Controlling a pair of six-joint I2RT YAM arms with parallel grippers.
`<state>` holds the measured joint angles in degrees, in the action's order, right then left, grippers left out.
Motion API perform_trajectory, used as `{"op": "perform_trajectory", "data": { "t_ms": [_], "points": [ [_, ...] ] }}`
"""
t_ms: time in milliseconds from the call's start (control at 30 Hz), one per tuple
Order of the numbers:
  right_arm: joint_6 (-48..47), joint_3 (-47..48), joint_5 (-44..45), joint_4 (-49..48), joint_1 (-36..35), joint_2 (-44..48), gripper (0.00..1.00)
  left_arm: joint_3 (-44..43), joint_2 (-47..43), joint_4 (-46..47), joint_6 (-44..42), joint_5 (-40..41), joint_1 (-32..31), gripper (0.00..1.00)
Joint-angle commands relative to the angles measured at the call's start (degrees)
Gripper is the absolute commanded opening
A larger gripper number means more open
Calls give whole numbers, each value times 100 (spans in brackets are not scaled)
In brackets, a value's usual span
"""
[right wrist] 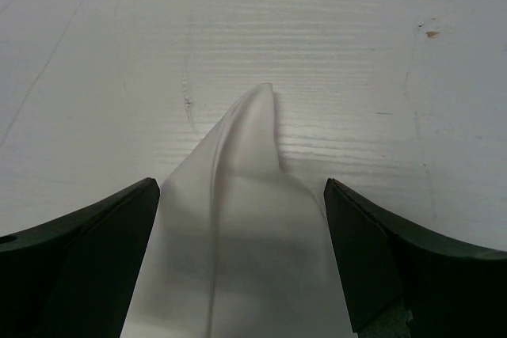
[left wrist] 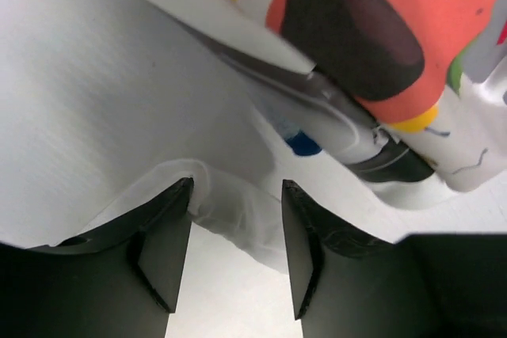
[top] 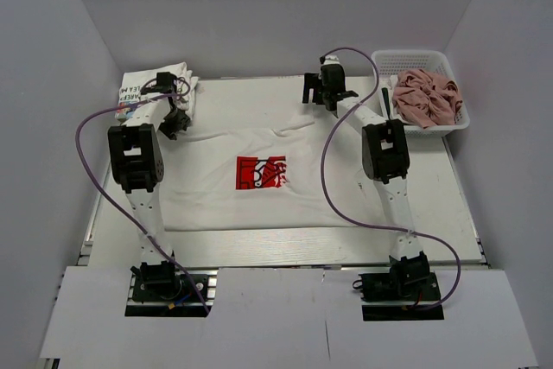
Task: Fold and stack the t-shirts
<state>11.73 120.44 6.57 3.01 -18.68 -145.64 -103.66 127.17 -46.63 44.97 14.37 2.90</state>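
A white t-shirt with a red square logo (top: pixel 259 172) is lying spread flat, print up, across the middle of the white table (top: pixel 432 213), and both arms are reaching to its far edge. The left gripper (top: pixel 175 123) is hanging over the shirt's far left corner, just beside a folded stack of t-shirts (top: pixel 154 84) sitting at the table's far left; the right gripper (top: pixel 325 97) is hovering over the far right corner, where the cloth is running out to a point. The overhead camera is not showing how either pair of jaws stands, but the wrist cameras are: the left jaws are standing apart with a rumpled fold of white cloth (left wrist: pixel 230 211) lying between them, not pinched, and the right jaws are spread wide with a raised peak of white fabric (right wrist: pixel 238 195) between them, touching neither finger. The left wrist view alone is catching printed cloth (left wrist: pixel 356 29) in orange, yellow and dark patches just beyond the fingers. Only from above, a dusty pink t-shirt (top: pixel 425 97) is showing, lying crumpled in a white mesh basket (top: pixel 406 60) at the far right. A purple cable (top: pixel 327 170) is looping along each arm. White panels (top: pixel 52 84) are walling the table, and white board (top: pixel 268 317) is covering the near edge around the arm bases
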Motion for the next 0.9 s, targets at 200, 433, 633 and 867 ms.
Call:
{"op": "perform_trajectory", "data": {
  "t_ms": [200,433,633,867],
  "points": [
    [-232,647,635,-740,-22,-456,90,-155,184,5,-85,-294,18,6],
    [-188,621,565,-767,-101,-386,90,91,1,-4,-85,-171,18,0],
    [-381,436,643,-548,-215,35,90,487,-334,277,-85,-110,18,0],
    [-136,304,908,165,-409,238,90,539,-386,277,-85,-57,18,0]
  ]
}}
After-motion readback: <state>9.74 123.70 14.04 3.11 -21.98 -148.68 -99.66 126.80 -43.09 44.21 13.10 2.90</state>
